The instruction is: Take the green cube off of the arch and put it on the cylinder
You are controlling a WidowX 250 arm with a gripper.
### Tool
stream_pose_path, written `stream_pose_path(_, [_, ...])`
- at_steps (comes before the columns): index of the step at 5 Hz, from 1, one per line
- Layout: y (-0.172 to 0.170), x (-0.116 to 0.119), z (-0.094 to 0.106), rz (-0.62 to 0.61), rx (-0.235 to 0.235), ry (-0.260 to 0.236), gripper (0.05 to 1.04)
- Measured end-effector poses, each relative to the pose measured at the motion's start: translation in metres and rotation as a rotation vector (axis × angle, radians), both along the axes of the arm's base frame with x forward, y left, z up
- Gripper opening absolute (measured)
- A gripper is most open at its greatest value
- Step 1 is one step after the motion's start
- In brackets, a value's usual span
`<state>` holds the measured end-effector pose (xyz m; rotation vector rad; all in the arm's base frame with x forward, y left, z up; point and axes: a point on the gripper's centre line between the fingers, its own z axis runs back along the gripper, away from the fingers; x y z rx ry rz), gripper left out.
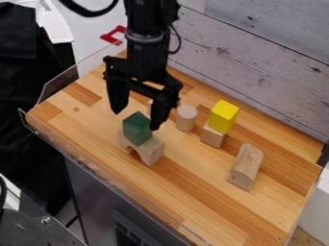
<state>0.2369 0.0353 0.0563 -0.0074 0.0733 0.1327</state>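
Observation:
The black gripper (136, 111) hangs over the left part of the wooden table, its two fingers spread apart. Just below and between the fingertips, the green cube (137, 128) rests on top of the wooden arch (149, 149). One fingertip overlaps the cube's right edge in the view; whether they touch, I cannot tell. A pale wooden cylinder (186, 118) stands upright to the right of the gripper. Partly behind the right finger, another pale piece (150, 106) shows only a sliver.
Right of the cylinder, a yellow block (223, 116) sits on a small wooden block (212, 136). A rounded wooden block (246, 166) lies farther right. Clear low walls edge the table (186, 202) at left and front, and a plank wall (257, 57) stands behind.

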Motion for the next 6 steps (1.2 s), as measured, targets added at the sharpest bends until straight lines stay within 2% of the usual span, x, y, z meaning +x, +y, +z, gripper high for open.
stream_pose_path(2, [0.005, -0.002, -0.017, 0.013, -0.003, 0.051, 0.999])
stream_pose_path(3, [0.003, -0.004, -0.022, 0.039, -0.013, 0.06, 0.948])
stream_pose_path(4, [0.003, -0.005, -0.023, 0.044, -0.017, 0.066, 0.659])
stream_pose_path(5, [0.002, -0.007, -0.02, 0.057, -0.024, 0.079, 0.535])
stream_pose_path(6, [0.001, 0.001, 0.001, 0.055, -0.004, 0.027, 0.535])
